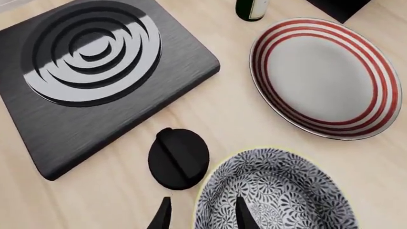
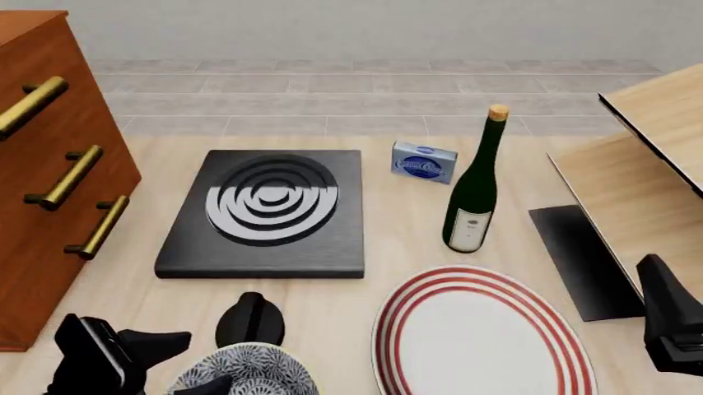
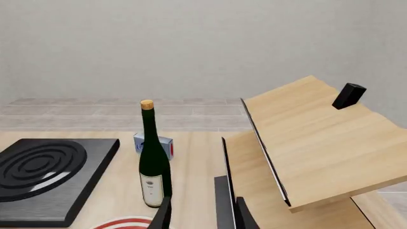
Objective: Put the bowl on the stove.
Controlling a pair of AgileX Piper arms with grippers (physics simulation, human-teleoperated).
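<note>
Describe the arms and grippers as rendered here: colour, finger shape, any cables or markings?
Both are plain matte black. The left gripper shows two slim, tapered, blade-like fingers; the right gripper looks the same. In the front view the left arm and right arm are blocky black housings. No cables, logos or markings visible.

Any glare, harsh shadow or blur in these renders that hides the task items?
Left wrist view: a dark shadow band crosses the ringed burner of the flat black stove; the blue-patterned ceramic bowl is sharp and evenly lit. Front view: the burner is half shaded, bowl cropped by the frame edge. Right wrist view: no blur.
</note>
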